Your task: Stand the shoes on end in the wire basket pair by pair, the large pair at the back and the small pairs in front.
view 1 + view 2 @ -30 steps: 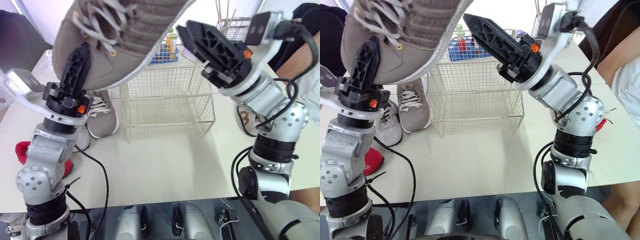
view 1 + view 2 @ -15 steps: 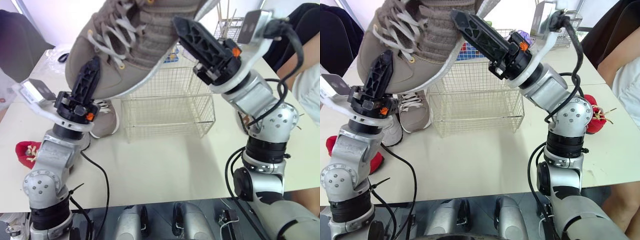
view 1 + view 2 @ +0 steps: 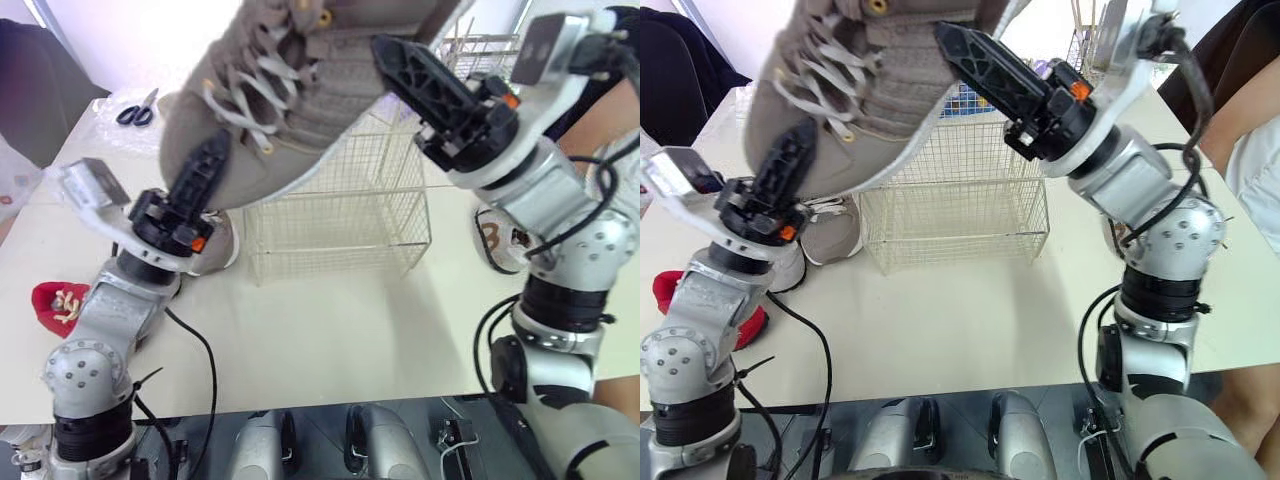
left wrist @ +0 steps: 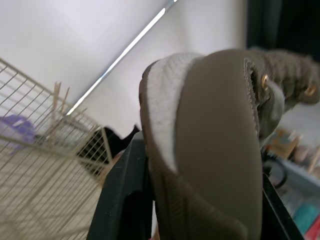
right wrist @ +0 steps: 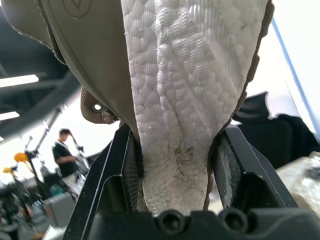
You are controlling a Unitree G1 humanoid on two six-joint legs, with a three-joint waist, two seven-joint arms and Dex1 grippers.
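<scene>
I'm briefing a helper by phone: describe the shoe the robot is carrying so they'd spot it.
Find the wire basket on the white table. Raised near it, the left gripper and right gripper clamp a large taupe sneaker with white laces, the only shoe off the table.

The grey shoe is running off the top edge and hiding part of the wire basket.

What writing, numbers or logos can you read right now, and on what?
"3": a brown mark that reads like a 3, not certain, on the white object lying on the table right of the wire basket.
Circled emblem on the taupe upper of the large shoe: a sign, with no letters legible.
Nothing else is readable.
</scene>
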